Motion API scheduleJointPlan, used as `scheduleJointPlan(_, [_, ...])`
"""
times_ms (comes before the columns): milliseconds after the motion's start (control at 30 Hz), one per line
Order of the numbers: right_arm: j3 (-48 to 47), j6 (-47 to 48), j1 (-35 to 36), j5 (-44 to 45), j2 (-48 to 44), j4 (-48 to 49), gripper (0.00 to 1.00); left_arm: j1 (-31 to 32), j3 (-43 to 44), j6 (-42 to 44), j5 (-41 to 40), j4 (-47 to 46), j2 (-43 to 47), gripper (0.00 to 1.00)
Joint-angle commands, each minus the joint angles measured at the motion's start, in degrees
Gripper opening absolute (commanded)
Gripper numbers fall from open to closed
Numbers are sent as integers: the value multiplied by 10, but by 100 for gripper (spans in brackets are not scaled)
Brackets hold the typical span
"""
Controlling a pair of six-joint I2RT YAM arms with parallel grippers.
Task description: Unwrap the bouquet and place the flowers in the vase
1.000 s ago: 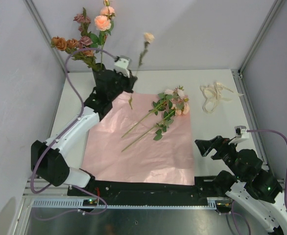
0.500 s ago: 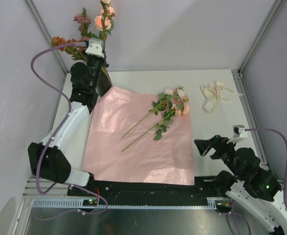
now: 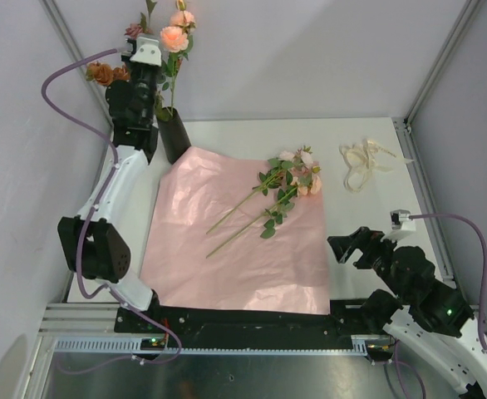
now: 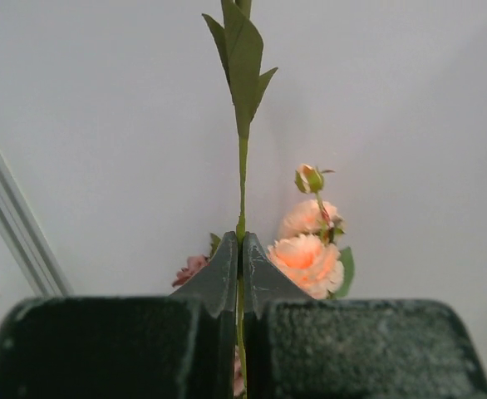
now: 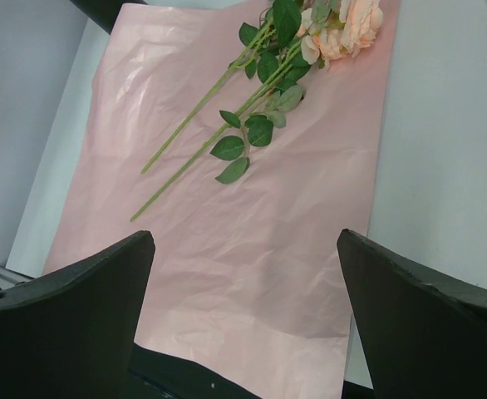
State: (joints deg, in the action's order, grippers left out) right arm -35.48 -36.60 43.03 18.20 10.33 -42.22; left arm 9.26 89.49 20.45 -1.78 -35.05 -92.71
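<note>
At the near right, the right gripper (image 3: 341, 248) stands wide and empty. Mid-table, two roses (image 3: 264, 204) lie diagonally on the pink paper sheet (image 3: 227, 266). Far left, the left gripper (image 4: 242, 245) pinches one stem (image 4: 243, 158) upright. The black vase (image 3: 174, 135) stands below, slightly right.

Black vase (image 3: 175, 135), plain pink paper (image 3: 235, 258), cream ribbon (image 3: 361, 164), green-stemmed peach and pink flowers (image 3: 283, 186), white tabletop (image 3: 376, 218).
</note>
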Motion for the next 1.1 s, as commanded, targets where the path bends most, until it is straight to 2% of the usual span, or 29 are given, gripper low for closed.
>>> scheduleJointPlan(0, [-13, -1, 3, 16, 11, 10, 99, -18, 47, 22, 12, -29, -25, 0])
scheduleJointPlan(167, [-13, -1, 3, 18, 9, 9, 99, -28, 56, 12, 26, -36, -61, 0])
scheduleJointPlan(333, [-12, -3, 3, 22, 1, 7, 99, -31, 20, 31, 25, -84, -108, 0])
scheduleJointPlan(533, [-13, -1, 3, 26, 2, 9, 99, -38, -20, -69, 2, -104, -126, 0])
scheduleJointPlan(600, [-12, -1, 3, 25, 2, 8, 99, -39, -33, -102, 2, -105, -126, 4])
scheduleJointPlan(800, [-12, -6, 3, 22, -5, 4, 99, -39, -92, -170, -13, -106, -101, 42])
scheduleJointPlan(933, [-13, -8, 4, 25, -10, 2, 99, -38, -152, -194, 2, -106, -59, 56])
scheduleJointPlan(1067, [-13, -10, 4, 20, -15, 1, 99, -38, -222, -225, 47, -105, -1, 65])
